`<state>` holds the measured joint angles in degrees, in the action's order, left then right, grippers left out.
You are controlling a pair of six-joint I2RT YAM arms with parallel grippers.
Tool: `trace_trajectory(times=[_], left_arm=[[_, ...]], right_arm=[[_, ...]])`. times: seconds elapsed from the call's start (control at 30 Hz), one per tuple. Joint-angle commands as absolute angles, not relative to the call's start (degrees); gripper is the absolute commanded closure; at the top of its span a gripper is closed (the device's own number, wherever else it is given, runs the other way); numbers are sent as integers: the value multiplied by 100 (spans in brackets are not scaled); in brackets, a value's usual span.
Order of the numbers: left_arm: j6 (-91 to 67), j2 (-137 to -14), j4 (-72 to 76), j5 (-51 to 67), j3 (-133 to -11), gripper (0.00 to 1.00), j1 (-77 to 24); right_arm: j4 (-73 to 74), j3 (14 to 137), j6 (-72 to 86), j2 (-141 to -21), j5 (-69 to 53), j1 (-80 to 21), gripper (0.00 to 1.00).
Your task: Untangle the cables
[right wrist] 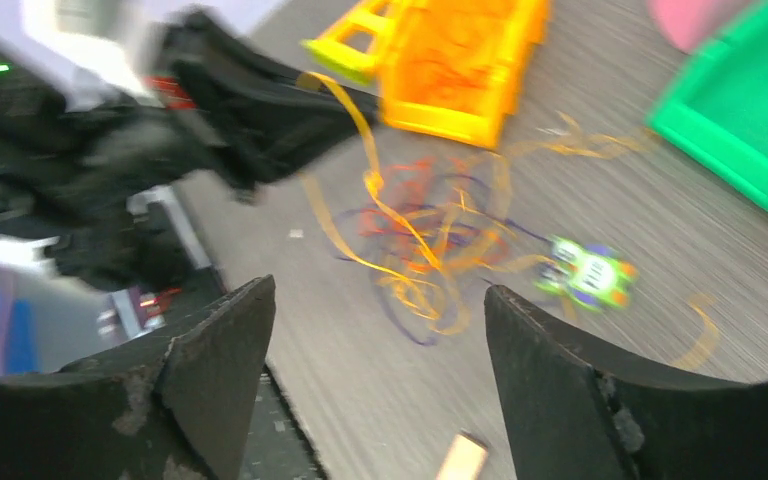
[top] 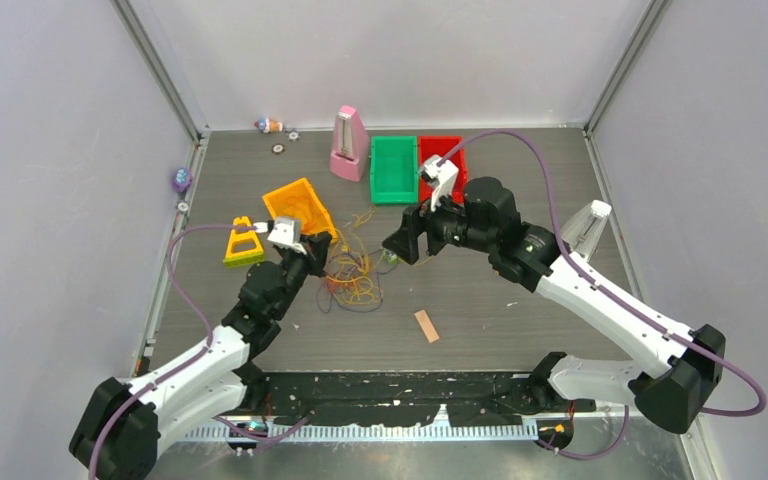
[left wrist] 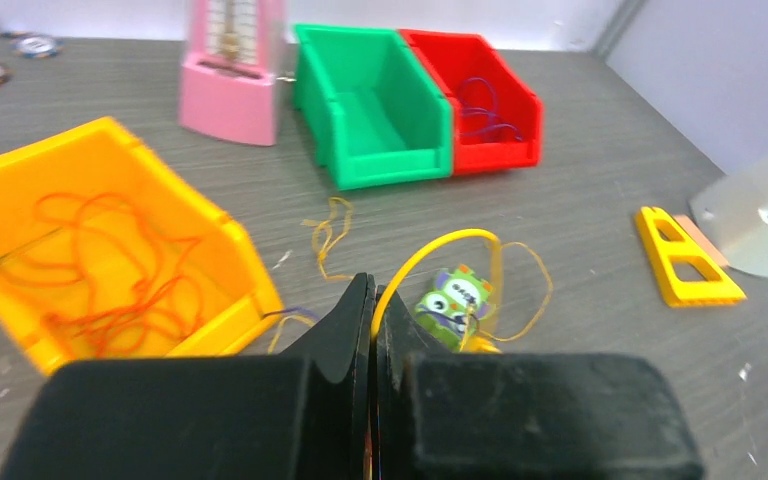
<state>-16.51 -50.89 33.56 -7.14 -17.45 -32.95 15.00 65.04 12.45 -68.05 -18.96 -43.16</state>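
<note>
One tangle of thin orange, yellow and purple cables (top: 352, 282) lies mid-table. My left gripper (left wrist: 373, 292) is clamped on one yellow strand (left wrist: 430, 245). My right gripper (right wrist: 380, 300), at the tangle's two o'clock, gapes empty. I count three plastic bins: the orange bin (top: 300, 205) at eleven, the green bin (top: 393, 170) and the red bin (top: 430, 146) at one.

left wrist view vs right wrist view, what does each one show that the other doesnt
Only left wrist: a purple cable in the red bin, an orange cable in the orange bin. Only right wrist: the open right end effector, the cable tangle on the table, a small wooden piece. Both: the left end effector shut on a yellow cable, the green bin, a green toy.
</note>
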Motion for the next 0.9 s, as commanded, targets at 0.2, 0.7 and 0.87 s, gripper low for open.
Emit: trace_trajectory(times=[0.2, 0.7, 0.87], left_arm=[[-1913, -4388, 3350, -2550, -1368, 100, -3304], [-1619, -3815, 4664, -832, -822, 100, -3305], [-1579, -4002, 4451, -463, -1022, 100, -3300]], right_arm=[[1539, 5997, 1256, -7687, 563, -3961, 13], [1181, 7747, 719, -10170, -1238, -4174, 23], [1041, 8177, 767, -10494, -1614, -4240, 23]])
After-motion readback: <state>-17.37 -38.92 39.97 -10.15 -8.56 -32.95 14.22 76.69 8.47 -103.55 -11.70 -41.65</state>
